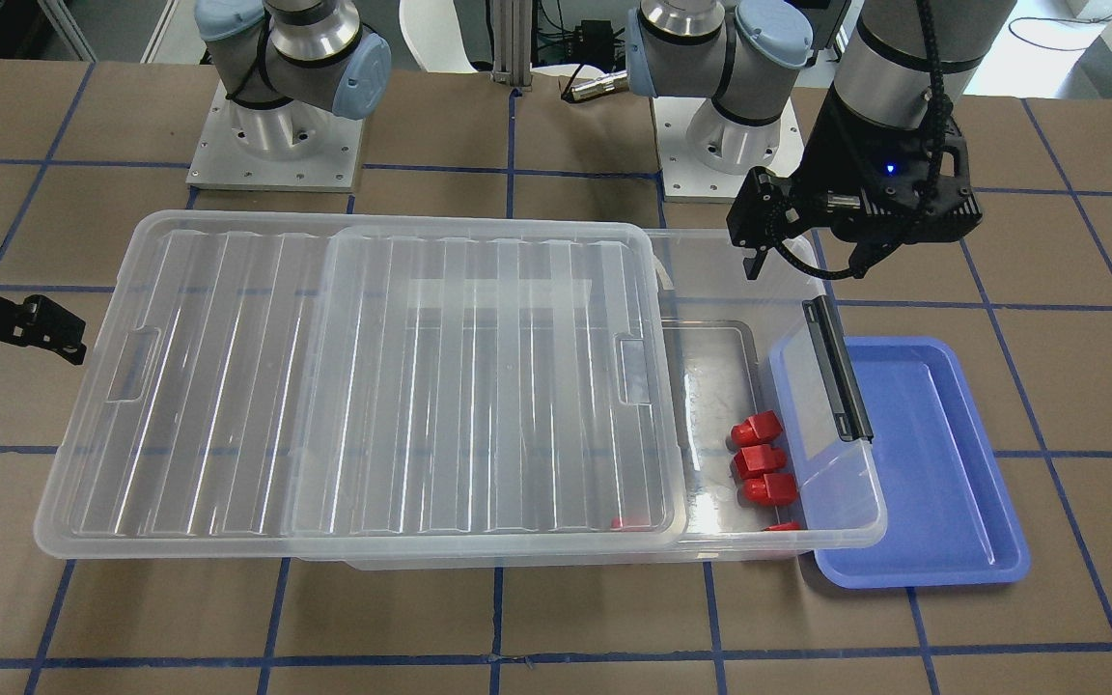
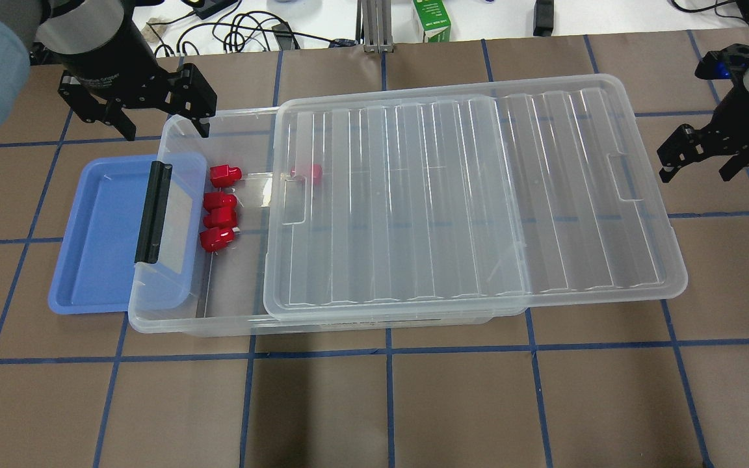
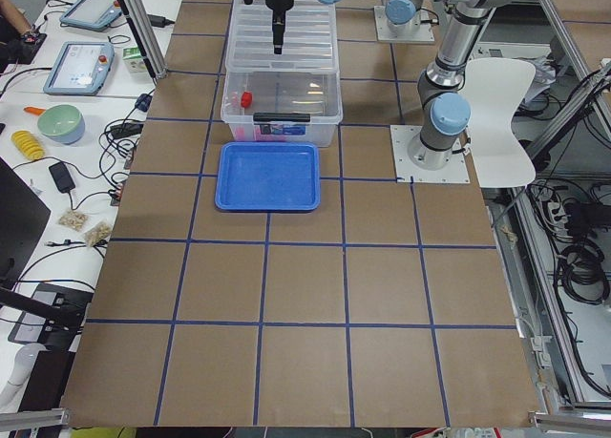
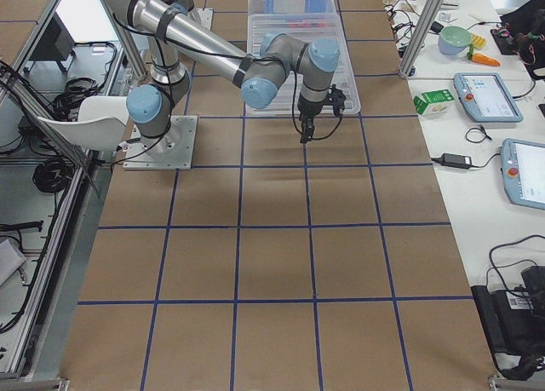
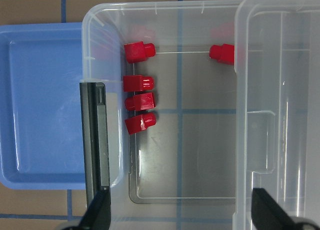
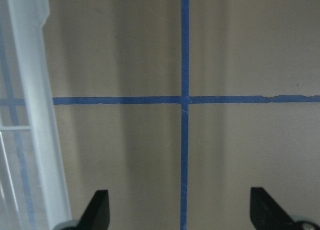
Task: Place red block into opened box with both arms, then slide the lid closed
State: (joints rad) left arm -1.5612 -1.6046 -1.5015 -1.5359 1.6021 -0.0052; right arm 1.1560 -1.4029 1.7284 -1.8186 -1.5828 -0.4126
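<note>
Several red blocks (image 2: pixel 221 218) (image 5: pixel 139 97) lie inside the clear box (image 2: pixel 186 322) near its end with the black bar (image 2: pixel 153 211). One more red block (image 2: pixel 309 173) (image 5: pixel 223 53) sits half under the lid's edge. The ribbed clear lid (image 2: pixel 465 195) (image 1: pixel 373 386) covers most of the box and overhangs its end on my right, leaving the bar end uncovered. My left gripper (image 2: pixel 165 130) (image 5: pixel 182 210) hangs open and empty above the middle of the box's bar end. My right gripper (image 2: pixel 699 170) (image 6: pixel 180 215) hangs open and empty over bare table just past the lid's overhanging end.
A shallow blue tray (image 2: pixel 98 247) (image 1: pixel 932 463) lies on the table, partly under the box's bar end. The two arm bases (image 1: pixel 276 145) (image 1: pixel 720 145) stand behind the box. A green carton (image 2: pixel 432 19) and cables sit beyond the table's far edge.
</note>
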